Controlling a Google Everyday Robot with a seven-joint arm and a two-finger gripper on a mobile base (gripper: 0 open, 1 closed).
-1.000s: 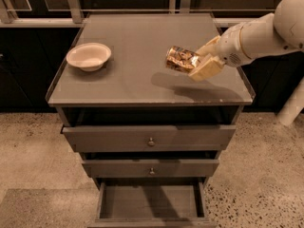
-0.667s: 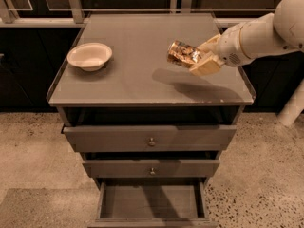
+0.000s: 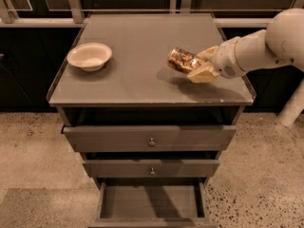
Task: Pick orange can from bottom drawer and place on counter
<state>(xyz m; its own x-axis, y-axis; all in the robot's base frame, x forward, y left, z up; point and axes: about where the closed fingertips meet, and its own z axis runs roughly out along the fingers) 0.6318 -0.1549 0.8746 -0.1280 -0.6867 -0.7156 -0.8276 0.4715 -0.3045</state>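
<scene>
Now the orange can (image 3: 179, 60) is over the counter (image 3: 142, 37), close to its right edge and a little back from the front right corner. The gripper (image 3: 194, 66) reaches in from the right on the end of the white arm (image 3: 256, 49) and is starting to open at the can's right end. The can lies tilted on its side with its free end pointing left, toward the middle of the top.

Compared with a moment ago, the can has come down a little and sits closer to its own shadow on the grey surface. Whether it already touches the top or hangs just above it cannot be told. The bowl (image 3: 90, 56) near the left edge has not moved and is well apart from the can.

Below, the bottom drawer (image 3: 151, 203) stands pulled out with nothing in it, so the picking half of the job is done. The two upper drawers (image 3: 151, 139) are shut and play no part.

By my reading, this is the set-down stage. What remains is to settle the can on the top and finish letting go. A can released on its side may roll, and the right edge is near.
</scene>
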